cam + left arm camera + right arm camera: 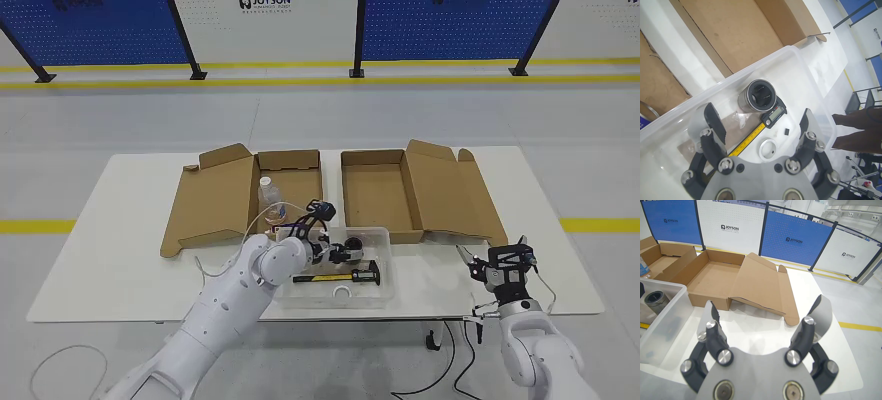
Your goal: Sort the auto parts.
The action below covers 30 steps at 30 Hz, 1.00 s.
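A clear plastic bin (383, 238) (811, 68) (668, 311) at the table's front middle holds the parts. Inside lie a steel cylindrical bearing (757, 97) (654, 299), a digital caliper with a yellow scale (772, 116) (340, 277) and a small aluminium ring (768, 148) (343, 293). My left gripper (759, 121) (322, 232) hovers open over the bin, its jaws either side of the caliper, just short of the bearing. My right gripper (764, 308) (497, 262) hangs open over bare table to the right of the bin, holding nothing.
Two open cardboard boxes stand behind the bin: the left box (290, 185) with a plastic bottle (267, 195) (642, 266) in it, and the right box (375, 195) (715, 279) (738, 32). Their flaps (445, 195) spread sideways. The table's right front corner (570, 290) is near the right gripper.
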Each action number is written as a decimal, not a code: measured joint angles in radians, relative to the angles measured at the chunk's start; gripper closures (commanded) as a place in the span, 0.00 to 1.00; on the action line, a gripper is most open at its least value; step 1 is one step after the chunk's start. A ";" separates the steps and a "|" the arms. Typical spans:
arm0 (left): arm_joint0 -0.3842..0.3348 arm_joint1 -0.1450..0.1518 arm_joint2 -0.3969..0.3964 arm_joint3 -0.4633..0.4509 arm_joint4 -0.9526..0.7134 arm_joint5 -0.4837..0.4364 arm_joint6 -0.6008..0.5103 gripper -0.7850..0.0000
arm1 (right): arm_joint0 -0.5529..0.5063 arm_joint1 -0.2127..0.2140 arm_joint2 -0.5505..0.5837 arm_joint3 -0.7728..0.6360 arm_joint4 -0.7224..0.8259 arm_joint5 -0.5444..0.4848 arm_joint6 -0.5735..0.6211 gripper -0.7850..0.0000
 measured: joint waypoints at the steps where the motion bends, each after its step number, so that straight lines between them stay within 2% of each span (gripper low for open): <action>1: 0.003 0.000 -0.002 -0.006 -0.005 0.003 0.002 0.00 | 0.000 0.000 0.000 0.000 0.000 0.000 0.000 0.00; 4: 0.016 0.001 -0.012 -0.027 -0.019 0.032 -0.002 0.00 | 0.000 0.000 0.000 0.000 0.000 0.000 0.000 0.00; 11: 0.043 -0.007 -0.021 -0.069 -0.065 0.175 -0.005 0.00 | 0.000 0.000 0.000 0.000 0.000 0.000 0.000 0.00; 20: 0.012 -0.031 0.008 -0.041 -0.079 0.319 0.003 0.00 | 0.000 0.000 0.000 0.000 0.000 0.000 0.000 0.00; 25: -0.006 -0.041 0.014 -0.020 -0.089 0.363 0.003 0.00 | 0.000 0.000 0.000 0.000 0.000 0.000 0.000 0.00; 27: -0.013 -0.045 0.019 -0.011 -0.090 0.375 -0.001 0.07 | 0.000 0.000 0.000 0.000 0.000 0.000 0.000 0.00; 30: -0.024 -0.052 0.028 0.001 -0.091 0.392 -0.009 0.12 | 0.000 0.000 0.000 0.000 0.000 0.000 0.000 0.00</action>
